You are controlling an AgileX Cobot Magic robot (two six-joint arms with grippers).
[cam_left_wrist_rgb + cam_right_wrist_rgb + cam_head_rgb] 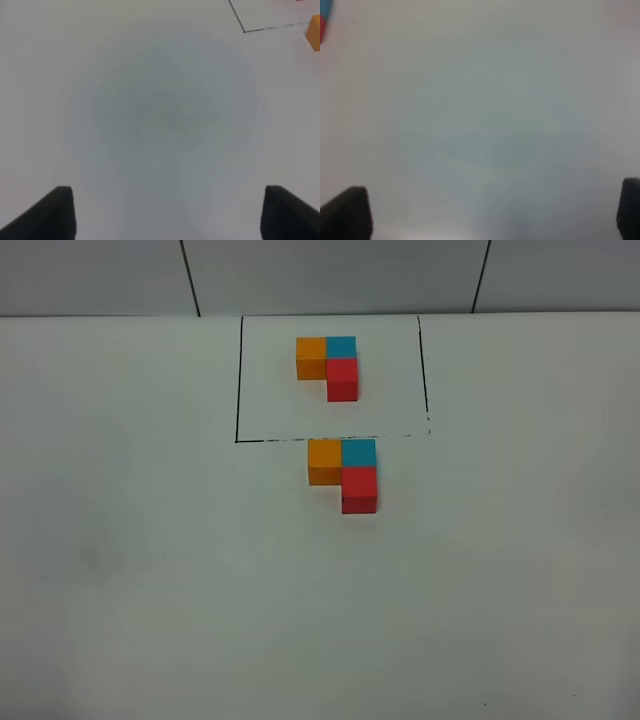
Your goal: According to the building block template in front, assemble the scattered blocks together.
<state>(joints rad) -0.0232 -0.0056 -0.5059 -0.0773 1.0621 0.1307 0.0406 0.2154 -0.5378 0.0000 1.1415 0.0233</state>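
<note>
- At upper centre of the frame, the building block template (329, 367) sits inside its black outline.
- Just below it, the scattered blocks (345, 474) lie joined, matching it.
- Left hand (167, 212) and right hand (492, 212): both spread, empty, above the bare surface (150, 570).

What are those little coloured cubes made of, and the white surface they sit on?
The orange cube, blue cube and red cube just outside the black outline look like painted wood or solid plastic: flat matte colour, crisp edges, no grain or shine. Which one, the pictures leave open. The table looks like smooth white laminate or board, evenly pale with only soft reflections.
</note>
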